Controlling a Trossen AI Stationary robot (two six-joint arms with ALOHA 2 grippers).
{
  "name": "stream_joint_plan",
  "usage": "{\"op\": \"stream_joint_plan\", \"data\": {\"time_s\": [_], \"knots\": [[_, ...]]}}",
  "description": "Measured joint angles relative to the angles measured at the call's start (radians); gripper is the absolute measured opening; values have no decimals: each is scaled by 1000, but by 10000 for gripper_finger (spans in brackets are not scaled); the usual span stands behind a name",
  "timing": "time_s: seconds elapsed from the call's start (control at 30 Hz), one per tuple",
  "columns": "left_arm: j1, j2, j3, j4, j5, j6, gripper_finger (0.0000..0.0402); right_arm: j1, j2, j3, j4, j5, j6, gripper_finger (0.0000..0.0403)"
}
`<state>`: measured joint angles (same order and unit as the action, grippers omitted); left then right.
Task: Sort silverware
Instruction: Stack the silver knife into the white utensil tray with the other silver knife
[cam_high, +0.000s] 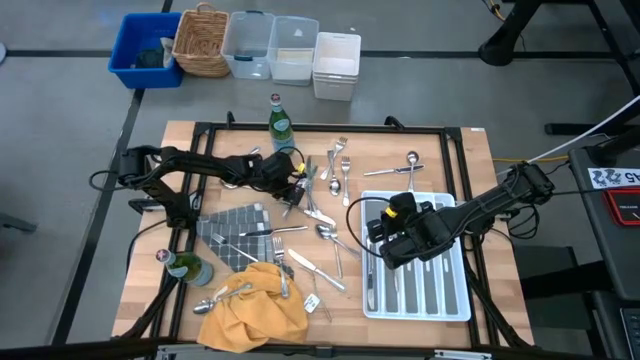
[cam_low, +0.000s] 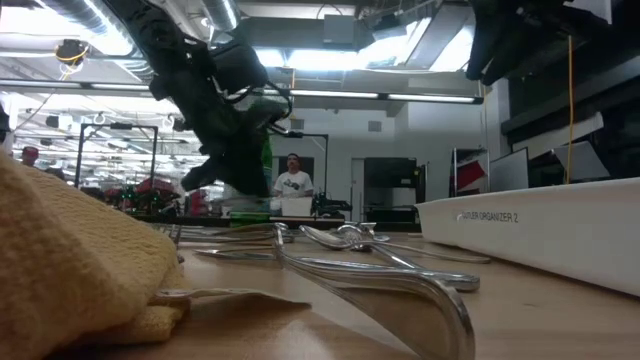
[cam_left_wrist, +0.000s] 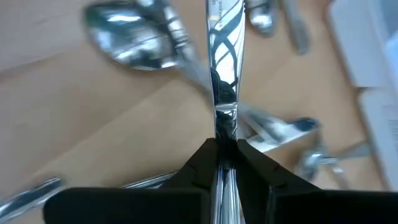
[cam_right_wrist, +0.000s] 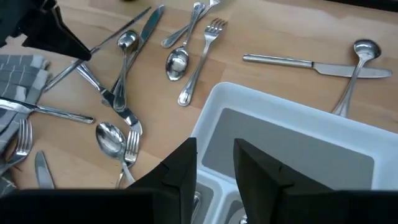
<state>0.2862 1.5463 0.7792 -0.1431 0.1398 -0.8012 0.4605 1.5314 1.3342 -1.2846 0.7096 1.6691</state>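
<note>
The left gripper (cam_high: 296, 187) is just beside the green bottle (cam_high: 281, 125), pinched tight on a knife (cam_left_wrist: 224, 74). The right gripper (cam_high: 378, 238) hangs farther from the bottle, fingers apart.

Even, bright overhead light falls on the bench (cam_high: 470, 160), with only soft, short shadows under the silverware (cam_high: 335, 165). At table-top height, ceiling strip lights (cam_low: 330, 55) glare white, while the yellow cloth (cam_low: 70, 270) up close is out of focus. The left wrist view is motion-blurred, and the held knife (cam_left_wrist: 224, 68) mirrors bright reflections
</note>
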Motion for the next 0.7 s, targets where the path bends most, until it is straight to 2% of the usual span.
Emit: {"op": "stream_joint_plan", "data": {"time_s": [0.33,0.7], "knots": [[-104,-1,0,185,29,-92,36,-80,0,0,25,1,9,108],[-197,-2,0,385,10,-116,39,-175,0,0,235,-31,-46,108]]}}
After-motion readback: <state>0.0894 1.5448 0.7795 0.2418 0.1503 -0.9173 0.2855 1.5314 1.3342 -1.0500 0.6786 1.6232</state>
